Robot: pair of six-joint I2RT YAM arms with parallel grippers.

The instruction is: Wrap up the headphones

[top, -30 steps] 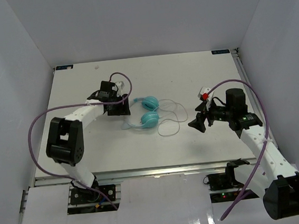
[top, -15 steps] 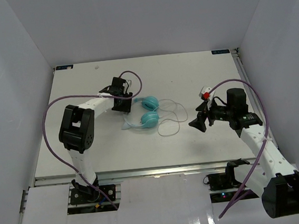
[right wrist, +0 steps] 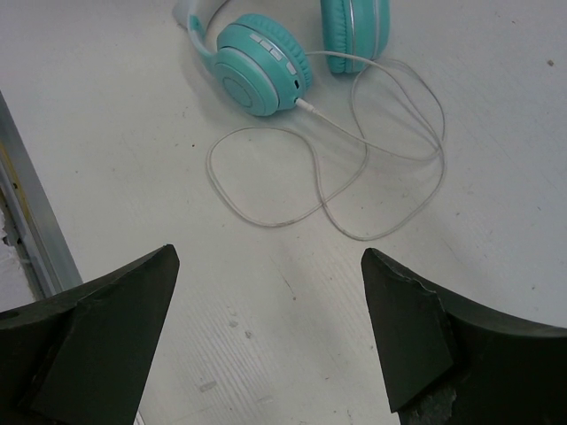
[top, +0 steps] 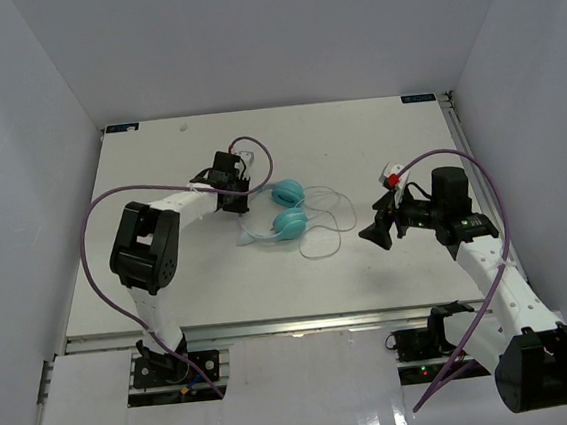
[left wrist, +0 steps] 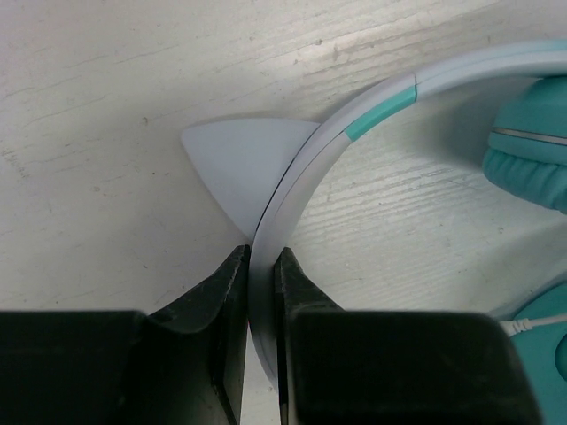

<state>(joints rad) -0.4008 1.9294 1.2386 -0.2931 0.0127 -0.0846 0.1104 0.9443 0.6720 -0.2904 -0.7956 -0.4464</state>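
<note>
Loads of bare worktop (top: 271,294) in front of the right end effector (right wrist: 267,257), fingers spread wide, nothing under it. Only snag ahead is the loose cord (right wrist: 266,225) sprawled beside the headphones (top: 286,222). Left end effector (left wrist: 260,261) sits pinched on the headband (left wrist: 301,168), ear cups (left wrist: 532,150) just beside it.

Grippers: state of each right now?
Left gripper: closed on the headphones, at the headband.
Right gripper: open, holding nothing.
</note>
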